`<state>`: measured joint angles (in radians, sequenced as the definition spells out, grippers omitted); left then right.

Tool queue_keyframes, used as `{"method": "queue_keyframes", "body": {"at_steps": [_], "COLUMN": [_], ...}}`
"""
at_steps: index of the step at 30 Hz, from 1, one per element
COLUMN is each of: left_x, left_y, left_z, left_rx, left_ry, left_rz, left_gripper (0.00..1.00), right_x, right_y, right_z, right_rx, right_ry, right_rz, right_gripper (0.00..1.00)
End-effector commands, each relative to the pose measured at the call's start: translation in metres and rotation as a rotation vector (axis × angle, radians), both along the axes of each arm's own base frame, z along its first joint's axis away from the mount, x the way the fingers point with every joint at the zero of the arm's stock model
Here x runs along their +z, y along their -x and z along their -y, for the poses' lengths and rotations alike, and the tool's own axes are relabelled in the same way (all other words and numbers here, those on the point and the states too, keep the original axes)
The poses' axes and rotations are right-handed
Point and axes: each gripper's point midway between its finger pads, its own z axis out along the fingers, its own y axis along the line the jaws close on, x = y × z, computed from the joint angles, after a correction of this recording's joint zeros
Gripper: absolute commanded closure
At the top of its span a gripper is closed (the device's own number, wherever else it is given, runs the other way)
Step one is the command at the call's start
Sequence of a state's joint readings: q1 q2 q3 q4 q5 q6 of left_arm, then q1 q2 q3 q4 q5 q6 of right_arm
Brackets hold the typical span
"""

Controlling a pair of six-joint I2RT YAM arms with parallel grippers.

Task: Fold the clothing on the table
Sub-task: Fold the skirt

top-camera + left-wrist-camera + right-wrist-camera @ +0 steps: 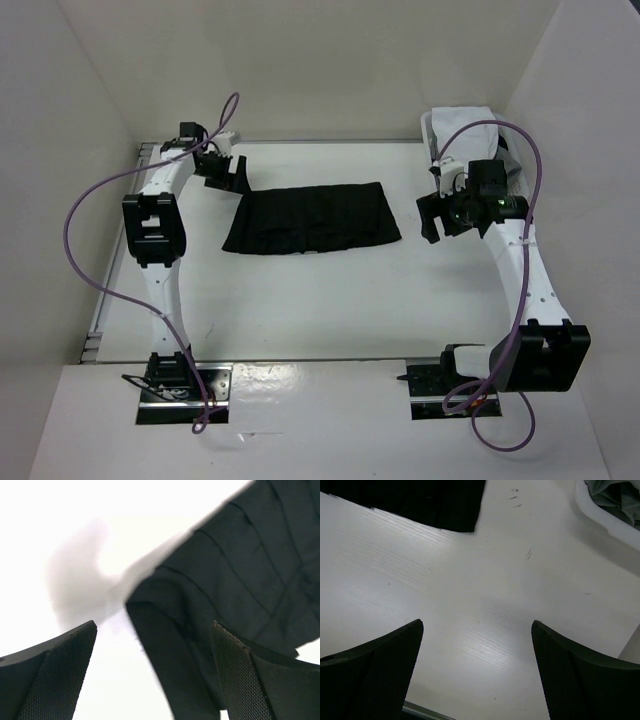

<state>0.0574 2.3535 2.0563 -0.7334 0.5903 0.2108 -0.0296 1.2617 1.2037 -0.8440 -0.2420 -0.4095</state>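
One black pleated thin-fabric skirt (pixel 312 218) lies flat on the white bench (pixel 330 310), far of centre, pleats running near to far. Two arms, two tools. The left tool (pixel 232 178), jaws wide apart and empty, is at the skirt's far left corner; in the wrist view the corner (pixel 225 580) sits between the fingers (pixel 60 670), contact cannot be told. The right tool (pixel 437 215), jaws also apart and holding nothing, hangs over bare bench (pixel 485 590) right of the skirt (pixel 420 500), clear of it. One white plastic basket (pixel 432 130) sits at the far right, with white (pixel 465 112) and grey garments (pixel 615 495) inside. Two purple cables (pixel 68 228), one per arm.
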Motion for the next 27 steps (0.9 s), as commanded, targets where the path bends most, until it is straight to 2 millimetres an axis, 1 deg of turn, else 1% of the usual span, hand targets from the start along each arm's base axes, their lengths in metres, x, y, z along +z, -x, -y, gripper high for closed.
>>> {"method": "queue_keyframes", "body": {"at_steps": [1,3,5,8,9,10,13,14,15,16,17,18,19,20,21,22,24,25,26,27], "left_x": [0.001,0.0,-0.013,-0.02,-0.025,-0.034,-0.046,-0.046,-0.045,-0.045,-0.048,-0.048,-0.052,-0.056,-0.054,-0.054,-0.061,-0.061,-0.059,-0.062], "left_y": [-0.011,-0.009,-0.006,0.004,0.004,0.014,0.023,0.023,0.026,0.026,0.031,0.03,0.033,0.038,0.039,0.04,0.048,0.048,0.051,0.053], "left_z": [-0.008,-0.008,-0.008,0.004,0.003,0.009,0.013,0.013,0.02,0.02,0.026,0.03,0.03,0.036,0.036,0.042,0.042,0.042,0.043,0.043], "left_rx": [-0.004,-0.004,-0.013,-0.064,-0.072,-0.091,-0.109,-0.109,-0.121,-0.121,-0.134,-0.143,-0.143,-0.156,-0.156,-0.168,-0.168,-0.168,-0.178,-0.178], "left_ry": [-0.031,-0.03,-0.033,-0.035,-0.039,-0.039,-0.041,-0.041,-0.041,-0.041,-0.032,-0.033,-0.032,-0.024,-0.024,-0.025,-0.023,-0.023,-0.017,-0.017], "left_rz": [0.032,0.023,-0.004,-0.033,-0.036,-0.068,-0.093,-0.093,-0.096,-0.096,-0.109,-0.1,-0.113,-0.122,-0.122,-0.122,-0.148,-0.148,-0.145,-0.154], "left_gripper": [0.0,0.0,0.0,0.01,0.01,0.03,0.03,0.03,0.04,0.04,0.06,0.06,0.08,0.09,0.11,0.16,0.21,0.24,0.32,0.38], "right_x": [0.008,0.008,0.008,0.008,0.008,0.008,0.01,0.01,0.01,0.01,0.01,0.01,0.01,0.012,0.012,0.012,0.012,0.012,0.012,0.008], "right_y": [0.002,0.002,0.002,0.002,0.002,0.002,0.0,0.0,0.0,0.0,0.0,0.0,0.0,0.001,0.001,0.001,0.004,0.004,0.004,0.005], "right_z": [-0.001,-0.001,0.002,0.002,0.002,0.002,0.0,0.0,0.0,0.0,0.0,0.0,0.0,0.0,0.0,0.0,-0.002,-0.002,-0.002,-0.002], "right_rx": [0.005,0.005,-0.004,-0.005,-0.005,-0.005,0.002,0.002,0.002,0.002,0.002,0.002,0.002,0.003,0.003,0.003,0.001,0.002,0.002,0.001], "right_ry": [-0.028,-0.028,-0.028,-0.028,-0.028,-0.028,-0.036,-0.036,-0.036,-0.036,-0.036,-0.036,-0.036,-0.035,-0.035,-0.035,-0.048,-0.048,-0.048,-0.049], "right_rz": [0.015,0.015,0.015,0.015,0.015,0.015,0.024,0.024,0.024,0.024,0.024,0.024,0.024,0.033,0.033,0.033,0.031,0.031,0.031,0.021], "right_gripper": [0.07,0.07,0.07,0.07,0.07,0.07,0.07,0.07,0.07,0.07,0.07,0.07,0.07,0.07,0.07,0.07,0.07,0.07,0.07,0.07]}}
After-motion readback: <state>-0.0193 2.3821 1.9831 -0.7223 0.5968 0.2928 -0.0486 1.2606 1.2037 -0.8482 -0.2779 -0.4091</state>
